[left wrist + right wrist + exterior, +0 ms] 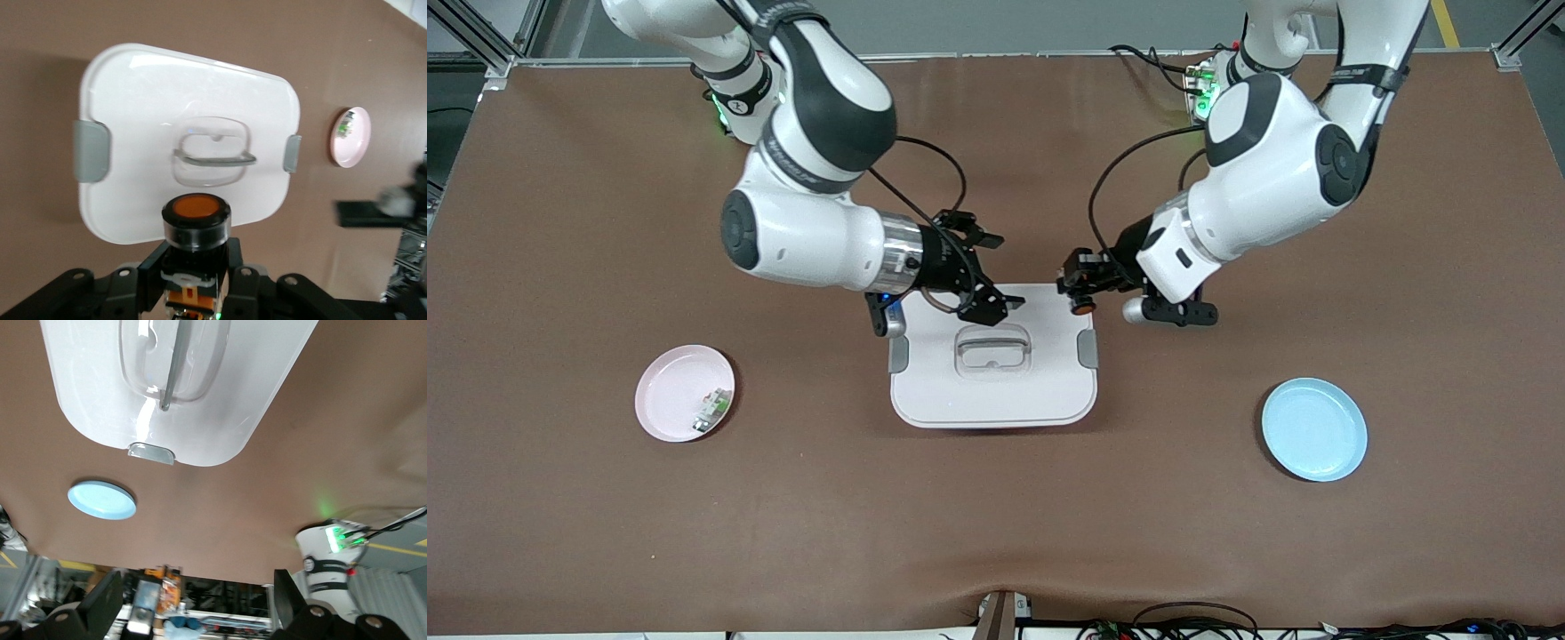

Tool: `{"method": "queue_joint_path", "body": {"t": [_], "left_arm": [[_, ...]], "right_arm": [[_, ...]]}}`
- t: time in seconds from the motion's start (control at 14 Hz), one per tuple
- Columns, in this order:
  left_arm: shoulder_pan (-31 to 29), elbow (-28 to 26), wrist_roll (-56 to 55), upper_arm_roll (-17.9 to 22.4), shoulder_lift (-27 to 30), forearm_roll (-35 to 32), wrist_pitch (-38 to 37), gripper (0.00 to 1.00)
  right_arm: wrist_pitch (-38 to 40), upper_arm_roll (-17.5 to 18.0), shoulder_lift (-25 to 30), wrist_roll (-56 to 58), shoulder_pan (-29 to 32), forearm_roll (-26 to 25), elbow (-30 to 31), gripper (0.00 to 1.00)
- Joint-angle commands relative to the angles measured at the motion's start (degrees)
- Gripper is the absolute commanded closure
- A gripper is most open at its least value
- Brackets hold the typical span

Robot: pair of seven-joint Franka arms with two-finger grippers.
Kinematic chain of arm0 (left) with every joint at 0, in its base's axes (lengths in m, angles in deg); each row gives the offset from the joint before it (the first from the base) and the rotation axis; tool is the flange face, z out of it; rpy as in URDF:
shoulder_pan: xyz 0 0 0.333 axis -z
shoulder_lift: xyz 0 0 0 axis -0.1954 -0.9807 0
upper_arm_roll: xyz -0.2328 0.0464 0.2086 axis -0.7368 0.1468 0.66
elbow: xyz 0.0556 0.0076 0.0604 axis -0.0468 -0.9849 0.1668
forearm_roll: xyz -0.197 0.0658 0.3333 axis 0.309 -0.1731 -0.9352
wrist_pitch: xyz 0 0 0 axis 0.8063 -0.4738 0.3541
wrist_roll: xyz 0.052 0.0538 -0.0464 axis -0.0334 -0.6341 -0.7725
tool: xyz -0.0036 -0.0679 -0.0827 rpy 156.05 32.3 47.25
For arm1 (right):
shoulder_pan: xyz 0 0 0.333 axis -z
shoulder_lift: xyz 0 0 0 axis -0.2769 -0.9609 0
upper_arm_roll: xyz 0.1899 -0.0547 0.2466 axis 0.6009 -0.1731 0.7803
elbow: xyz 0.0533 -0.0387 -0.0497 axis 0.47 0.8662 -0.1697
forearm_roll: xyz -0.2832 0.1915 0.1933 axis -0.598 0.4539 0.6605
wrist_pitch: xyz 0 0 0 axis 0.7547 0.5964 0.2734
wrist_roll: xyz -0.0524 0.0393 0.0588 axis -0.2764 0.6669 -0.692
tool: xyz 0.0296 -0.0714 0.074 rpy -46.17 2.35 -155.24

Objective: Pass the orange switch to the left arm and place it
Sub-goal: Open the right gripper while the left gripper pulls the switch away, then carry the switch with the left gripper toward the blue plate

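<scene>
Here, in the front view, the left gripper [1082,286] hangs over the white rounded plastic box [993,391] at its corner toward the left arm's end, pinching the tiny black push-button orange switch [1082,308]. The right gripper [985,271], fingers spread wide and holding nothing, is over the box's other corner.

In the left wrist view, the switch [196,223] sits clamped between the fingers [151,267], above the box lid [187,100].

In the right wrist view, the spread fingers [103,600] show beside the box [220,420] and a round light-blue plate [101,499].

My arms [809,222] are glossy white shells with black joint caps and bands. Thin black cables loop along my wrists to matte black grippers, and green lights glow at both my bases.
</scene>
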Motion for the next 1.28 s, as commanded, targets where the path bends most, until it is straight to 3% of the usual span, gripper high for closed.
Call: {"method": "queue_joint_path", "body": {"t": [0.0, 0.21, 0.36, 0.5, 0.71, 0.93, 1.07, 1.21], "left_arm": [[-2.8, 0.2, 2.2, -0.1, 1.5, -1.8, -3.1, 1.0], [-6.4, 0.3, 5.8, 0.0, 1.5, -2.2, -5.9, 1.0], [-8.5, 0.4, 7.6, -0.1, 1.4, -6.9, -7.4, 1.0], [-9.9, 0.4, 9.2, -0.1, 1.1, -10.6, -7.7, 1.0], [-12.9, 0.0, 14.3, -0.1, 0.7, -13.3, -8.0, 1.0], [-16.9, -0.2, 22.2, -0.1, 0.7, -17.1, -12.7, 1.0], [-18.1, -0.3, 25.6, 0.0, 0.5, -20.7, -14.4, 1.0], [-18.5, -1.3, 26.9, 0.0, 0.2, -23.7, -14.5, 1.0]], "right_arm": [[8.9, 0.5, 3.5, 10.7, 5.5, -2.6, 1.2, 0.0], [15.5, 0.5, 6.7, 23.2, 9.7, -10.5, 3.1, 0.0], [15.8, 0.4, 10.4, 31.1, 10.0, -16.4, 8.0, 0.0], [14.4, 0.5, 13.5, 37.3, 10.0, -22.7, 12.3, 0.0], [12.2, 0.4, 17.4, 46.2, 11.5, -27.7, 18.4, 0.0], [4.5, 0.4, 24.0, 53.8, 11.6, -35.6, 28.7, 0.0], [0.7, 0.4, 27.1, 59.0, 13.2, -38.7, 33.8, 0.0], [0.5, 0.4, 28.1, 65.3, 17.1, -40.2, 35.0, 0.0]]}}
